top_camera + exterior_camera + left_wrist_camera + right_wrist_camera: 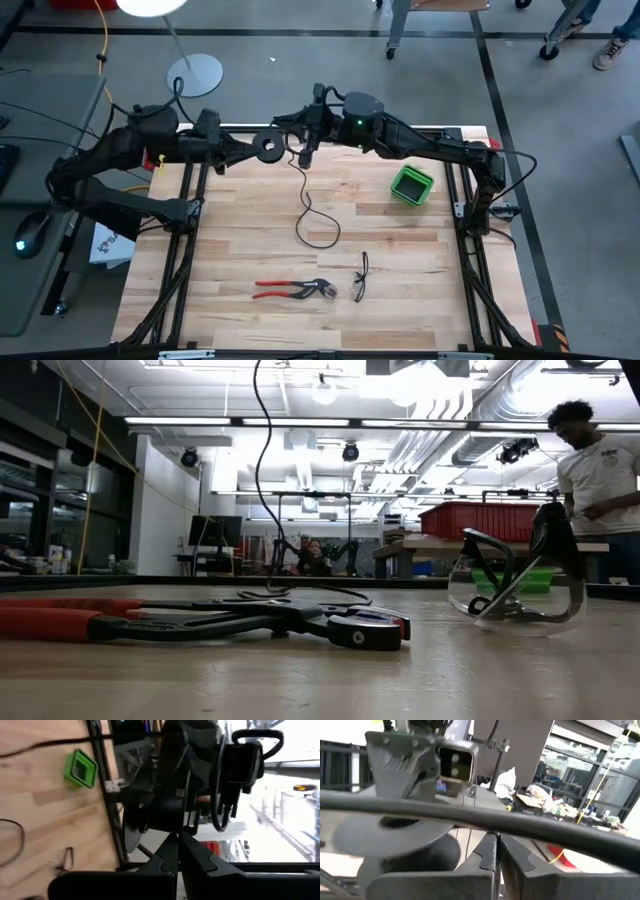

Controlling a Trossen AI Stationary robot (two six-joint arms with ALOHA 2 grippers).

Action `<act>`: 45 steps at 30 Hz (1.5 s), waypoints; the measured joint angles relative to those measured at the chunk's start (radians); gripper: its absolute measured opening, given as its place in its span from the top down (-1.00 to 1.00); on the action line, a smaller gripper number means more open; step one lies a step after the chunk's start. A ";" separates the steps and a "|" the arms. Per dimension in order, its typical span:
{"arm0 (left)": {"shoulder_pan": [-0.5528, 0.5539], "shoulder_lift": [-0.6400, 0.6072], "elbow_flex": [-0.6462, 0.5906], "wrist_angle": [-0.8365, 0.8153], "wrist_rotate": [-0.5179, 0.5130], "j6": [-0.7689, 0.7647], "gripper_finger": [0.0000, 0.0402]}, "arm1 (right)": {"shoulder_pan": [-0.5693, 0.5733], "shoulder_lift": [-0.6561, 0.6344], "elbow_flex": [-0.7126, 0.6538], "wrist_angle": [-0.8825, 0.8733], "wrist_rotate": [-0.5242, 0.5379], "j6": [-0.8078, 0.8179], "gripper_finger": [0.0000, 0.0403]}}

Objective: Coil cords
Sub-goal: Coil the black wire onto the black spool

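The left gripper (255,148) is hanging above the worktop's (230,250) far edge, at about eleven o'clock in the overhead view, with its jaws closed on the rim of the reel (269,147). In the left wrist view the two dark fingers (167,852) are meeting tip to tip against the reel's (145,815) edge.

The right gripper (303,153) is sitting just beside the reel, at roughly twelve o'clock, with its jaws closed; in the right wrist view the cord (530,832) is crossing right at its fingertips (490,847), and they are likely pinching it.

The cord (305,205) is trailing from the right gripper toward six o'clock and lying in a loose loop near the worktop's middle. In the low view it is dropping from above (262,460) and resting on the wood behind the pliers.

Red-handled pliers (292,290) are lying at about six o'clock, with safety glasses (360,277) just beside them. A green box (411,184) is sitting at about two o'clock. A person (600,470) is standing beyond the worktop in the low view.
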 joint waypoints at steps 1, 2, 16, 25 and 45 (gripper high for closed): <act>0.005 -0.003 0.000 -0.006 -0.002 0.015 1.00 | -0.002 0.000 0.000 -0.008 0.000 -0.004 1.00; 0.011 -0.005 0.000 -0.006 -0.006 0.030 1.00 | -0.004 -0.001 0.000 -0.020 0.000 -0.010 1.00; 0.079 -0.012 0.000 0.030 -0.206 0.534 1.00 | -0.017 -0.021 0.000 -0.097 0.009 -0.006 1.00; 0.079 0.016 0.000 0.246 -0.292 0.790 1.00 | -0.016 -0.022 0.001 -0.096 0.007 0.076 0.95; 0.080 0.043 0.001 0.536 -0.260 0.945 1.00 | -0.014 -0.044 0.000 -0.246 0.012 0.186 0.24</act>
